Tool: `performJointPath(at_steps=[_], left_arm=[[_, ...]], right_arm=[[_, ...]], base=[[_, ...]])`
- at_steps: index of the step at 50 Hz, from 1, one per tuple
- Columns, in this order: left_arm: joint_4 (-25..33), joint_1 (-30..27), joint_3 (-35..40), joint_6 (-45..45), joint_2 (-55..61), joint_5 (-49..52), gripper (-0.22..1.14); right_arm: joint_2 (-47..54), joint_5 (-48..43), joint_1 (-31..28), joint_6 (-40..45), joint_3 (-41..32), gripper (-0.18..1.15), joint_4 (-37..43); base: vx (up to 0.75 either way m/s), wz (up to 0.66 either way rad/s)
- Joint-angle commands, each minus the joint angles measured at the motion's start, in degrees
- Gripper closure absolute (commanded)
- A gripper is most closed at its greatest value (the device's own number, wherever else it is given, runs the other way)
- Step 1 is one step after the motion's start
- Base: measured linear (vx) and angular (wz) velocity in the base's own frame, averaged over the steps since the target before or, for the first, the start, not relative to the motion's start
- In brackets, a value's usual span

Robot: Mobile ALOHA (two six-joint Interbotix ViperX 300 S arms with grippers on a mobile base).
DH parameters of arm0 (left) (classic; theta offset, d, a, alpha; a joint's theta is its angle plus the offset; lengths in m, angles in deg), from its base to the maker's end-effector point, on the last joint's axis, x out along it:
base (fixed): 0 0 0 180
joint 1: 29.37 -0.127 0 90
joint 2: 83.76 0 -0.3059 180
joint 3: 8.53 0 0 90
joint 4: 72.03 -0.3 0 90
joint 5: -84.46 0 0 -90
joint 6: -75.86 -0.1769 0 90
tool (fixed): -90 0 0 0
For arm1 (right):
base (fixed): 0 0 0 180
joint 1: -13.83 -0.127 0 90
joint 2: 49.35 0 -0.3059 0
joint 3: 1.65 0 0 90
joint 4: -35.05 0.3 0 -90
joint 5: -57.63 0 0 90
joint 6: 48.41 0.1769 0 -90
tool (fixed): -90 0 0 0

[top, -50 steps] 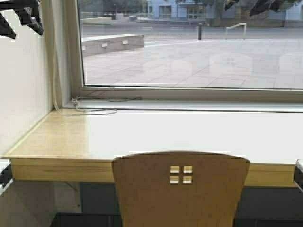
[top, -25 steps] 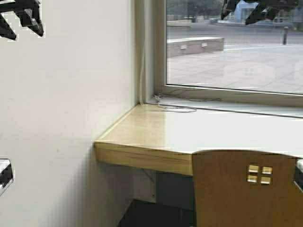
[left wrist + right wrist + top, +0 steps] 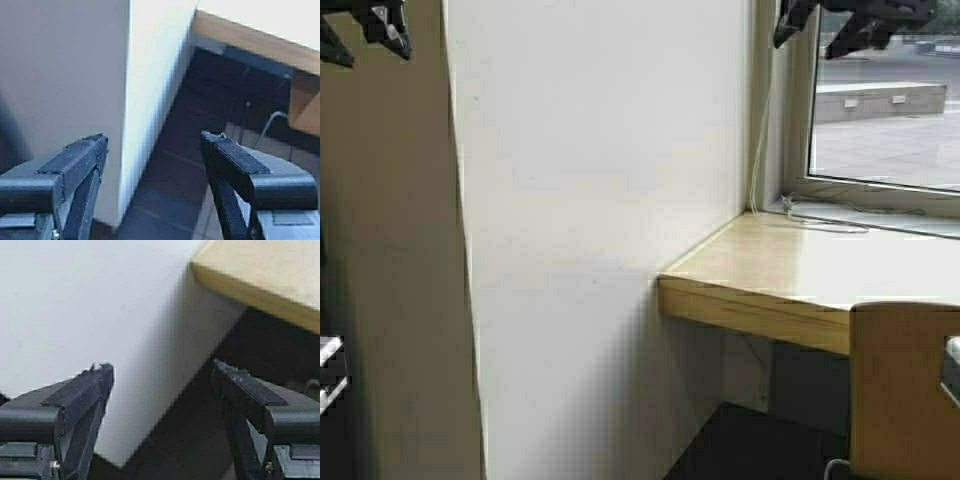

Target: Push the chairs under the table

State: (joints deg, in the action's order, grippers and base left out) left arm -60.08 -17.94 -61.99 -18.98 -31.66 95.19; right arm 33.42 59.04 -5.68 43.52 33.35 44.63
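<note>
Now both wide open, empty — left end effector point(image 3: 152, 150), right end effector point(image 3: 162, 385) — nr wall point(image 3: 600, 200).

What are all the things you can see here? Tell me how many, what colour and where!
chair: one, light tan wood, at the far right, its back against the table's front edge.
table: one, pale wood, on the right, running from the wall under the window.
wall: one, white, filling the middle, with an outer corner at the left.
window: one, white frame, upper right above the table, looking onto grey paving.
cable: one, thin and white, lying on the table by the window sill.
floor: dark, below the table.
left gripper: one, black, open and empty, near the wall corner.
right gripper: one, black, open and empty, near the table's end.
</note>
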Motion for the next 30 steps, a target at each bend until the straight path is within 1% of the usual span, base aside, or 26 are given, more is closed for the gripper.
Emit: performJointPath(at_steps=[1,13,21,30], left_arm=[[0.18,0.00,0.70,0.18,0.00,0.00,0.02],[0.00,0.00,0.88,0.70,0.70,0.18,0.02],[-0.18,0.00,0.53,0.70,2.11,-1.93,0.02],[0.62,0.00,0.88,1.05,2.11,-1.23,0.02]], right_arm=[[1.05,-0.26,-0.18,0.09,-1.41,0.04,0.26],[2.02,-0.09,-1.85,0.00,-2.02,0.04,0.53],[5.27,-0.09,-1.93,0.00,-3.08,0.04,0.53],[8.96,-0.09,-1.93,0.09,-5.27,0.04,0.70]], base=[[-0.27,0.19],[-0.29,0.20],[-0.33,0.20],[-0.39,0.20]])
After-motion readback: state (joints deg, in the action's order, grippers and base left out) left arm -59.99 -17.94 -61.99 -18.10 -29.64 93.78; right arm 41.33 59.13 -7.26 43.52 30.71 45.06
